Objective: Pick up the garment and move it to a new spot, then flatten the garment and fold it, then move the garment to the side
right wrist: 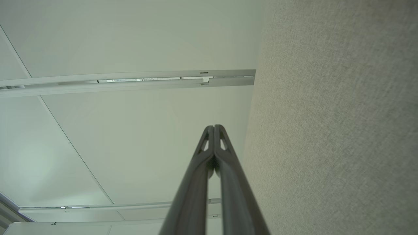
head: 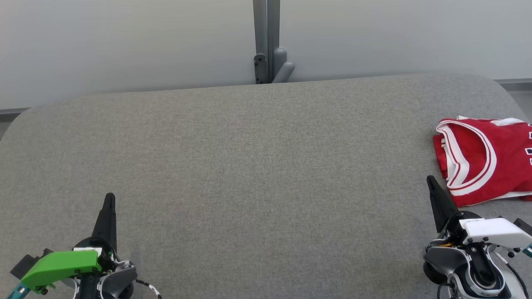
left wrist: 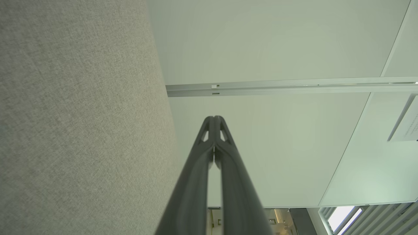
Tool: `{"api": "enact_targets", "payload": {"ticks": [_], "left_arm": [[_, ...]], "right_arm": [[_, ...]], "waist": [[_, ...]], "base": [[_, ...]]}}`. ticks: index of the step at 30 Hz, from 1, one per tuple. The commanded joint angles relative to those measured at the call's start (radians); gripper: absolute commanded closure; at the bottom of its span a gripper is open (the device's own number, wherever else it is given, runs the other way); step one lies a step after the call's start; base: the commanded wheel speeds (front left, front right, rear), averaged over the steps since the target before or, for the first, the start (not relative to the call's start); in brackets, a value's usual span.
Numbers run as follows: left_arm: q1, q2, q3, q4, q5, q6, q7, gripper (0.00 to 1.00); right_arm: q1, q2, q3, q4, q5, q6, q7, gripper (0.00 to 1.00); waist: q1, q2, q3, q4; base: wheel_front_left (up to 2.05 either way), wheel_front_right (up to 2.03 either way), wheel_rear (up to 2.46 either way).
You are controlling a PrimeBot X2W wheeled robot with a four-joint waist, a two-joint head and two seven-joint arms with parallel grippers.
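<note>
The garment (head: pixel 486 160) is a red jersey with white trim, folded into a compact stack at the right edge of the grey fabric table (head: pixel 249 166). My right gripper (head: pixel 430 179) stands just in front of and to the left of it, fingers shut, holding nothing. My left gripper (head: pixel 109 196) rests at the lower left over bare table, also shut and empty. In the left wrist view the left gripper (left wrist: pixel 214 117) shows its tips pressed together, as does the right gripper (right wrist: pixel 214 126) in the right wrist view.
A grey post with a bracket (head: pixel 268 45) stands behind the table's far edge against a pale wall (head: pixel 124 41). The wrist views look along the table surface (left wrist: pixel 81 130) toward white panels.
</note>
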Motion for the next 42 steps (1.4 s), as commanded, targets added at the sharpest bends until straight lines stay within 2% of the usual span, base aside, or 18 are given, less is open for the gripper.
{"api": "enact_targets", "payload": {"ticks": [1, 42], "left_arm": [[-0.014, 0.007, 0.002, 0.0, 0.0, -0.004, 0.006, 1.0], [-0.014, 0.007, 0.002, -0.001, 0.0, -0.004, 0.006, 1.0]], "right_arm": [[0.015, -0.005, -0.001, -0.005, 0.006, 0.0, 0.002, 1.0], [0.015, -0.005, -0.001, -0.005, 0.006, 0.0, 0.002, 1.0]], "waist": [[-0.0001, 0.0025, 0.0, 0.0], [-0.0001, 0.0025, 0.0, 0.0]], "base": [[0.0, 0.0, 0.0], [0.0, 0.0, 0.0]]}}
